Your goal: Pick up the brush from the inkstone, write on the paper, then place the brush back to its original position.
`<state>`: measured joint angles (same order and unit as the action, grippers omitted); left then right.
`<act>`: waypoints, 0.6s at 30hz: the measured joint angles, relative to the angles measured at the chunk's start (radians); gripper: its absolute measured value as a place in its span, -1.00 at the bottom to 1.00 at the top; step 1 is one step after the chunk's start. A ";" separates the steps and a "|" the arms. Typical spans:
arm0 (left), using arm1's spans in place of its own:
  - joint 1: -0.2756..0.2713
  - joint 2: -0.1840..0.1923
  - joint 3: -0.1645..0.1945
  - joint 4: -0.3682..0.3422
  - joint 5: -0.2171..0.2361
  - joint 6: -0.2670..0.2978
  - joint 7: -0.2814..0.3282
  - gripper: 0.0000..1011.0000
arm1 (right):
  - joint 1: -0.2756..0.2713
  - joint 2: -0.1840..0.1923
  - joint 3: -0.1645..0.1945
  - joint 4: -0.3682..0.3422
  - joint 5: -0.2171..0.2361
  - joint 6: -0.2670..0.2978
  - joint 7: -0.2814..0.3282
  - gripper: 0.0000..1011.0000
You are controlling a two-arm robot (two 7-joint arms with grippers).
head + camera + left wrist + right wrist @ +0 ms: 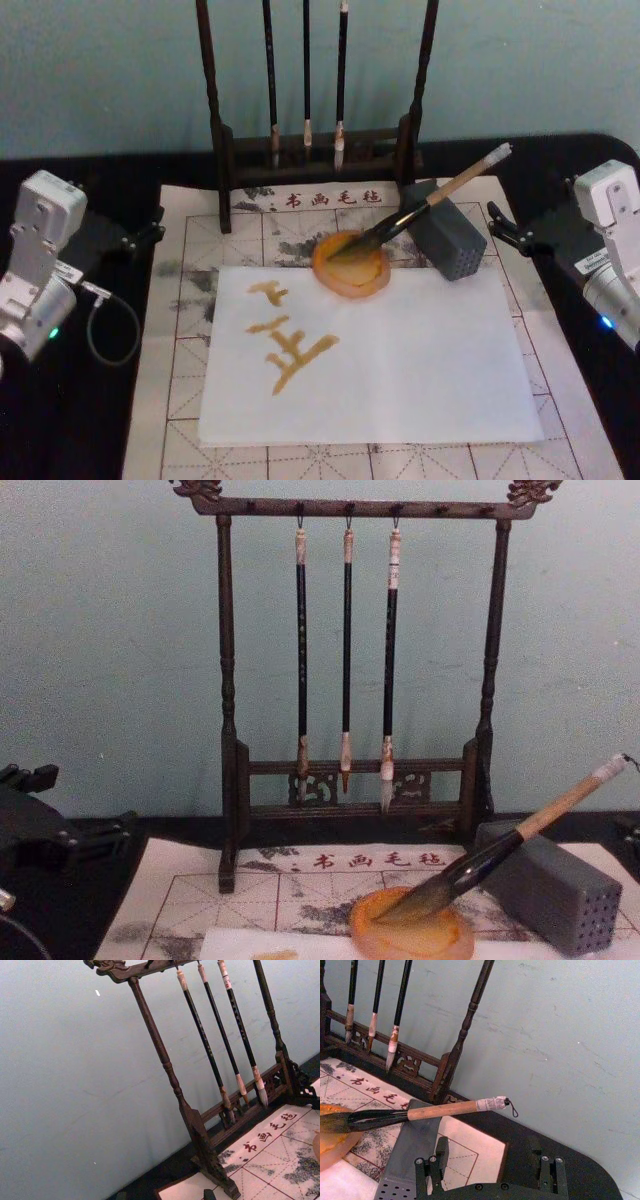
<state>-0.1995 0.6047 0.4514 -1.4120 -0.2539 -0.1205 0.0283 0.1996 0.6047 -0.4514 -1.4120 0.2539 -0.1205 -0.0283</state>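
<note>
nearest the robot, a white rectangular sheet of paper (400, 370) lay flat on a pale felt mat printed with a red grid (180, 330), which in turn covered a black tabletop (80, 420); ochre brush-written characters (290, 350) occupied the left part of the sheet. just beyond the sheet's far edge and overlapping it sat the round, shallow, translucent orange-amber inkstone (345, 285). the large brush with tan wooden handle, glossy black ferrule and white end cap (440, 192) rested with its dark bristles in the inkstone, while its handle slanted upward to the right and leaned on the top edge of a grey rectangular block with small holes (450, 240) standing just right of the dish; the capped end projected past the block, free of any support. the left gripper (147, 228) hovered at the mat's left edge, fingers apart and holding nothing. the right gripper (494, 222) hovered at the mat's right edge, near the block, likewise spread wide and empty, as the right wrist view confirmed with both fingers (430, 1167) well apart below the brush. farther back stood a dark carved wooden brush rack (215, 130), from whose top bar hung three thin black brushes with pale ends (306, 70). a plain pale blue-green wall (120, 80) closed the scene.
</note>
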 joint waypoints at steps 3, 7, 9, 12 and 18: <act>0.000 0.000 0.000 0.000 0.000 0.000 0.000 0.98 | 0.000 0.000 0.000 0.000 0.000 0.000 0.000 0.98; 0.000 0.000 0.000 0.000 0.000 0.000 0.000 0.98 | 0.000 0.000 0.000 0.000 0.000 0.000 0.000 0.98; 0.000 0.000 0.000 0.000 0.000 0.000 0.000 0.98 | 0.000 0.000 0.000 0.000 0.000 0.000 0.000 0.98; 0.000 0.000 0.000 0.000 0.000 0.000 0.000 0.98 | 0.000 0.000 0.000 0.000 0.000 0.000 0.000 0.98; 0.000 0.000 0.000 0.000 0.000 0.000 0.000 0.98 | 0.000 0.000 0.000 0.000 0.000 0.000 0.000 0.98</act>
<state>-0.1995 0.6047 0.4514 -1.4120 -0.2539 -0.1205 0.0283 0.1995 0.6047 -0.4514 -1.4119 0.2539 -0.1205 -0.0283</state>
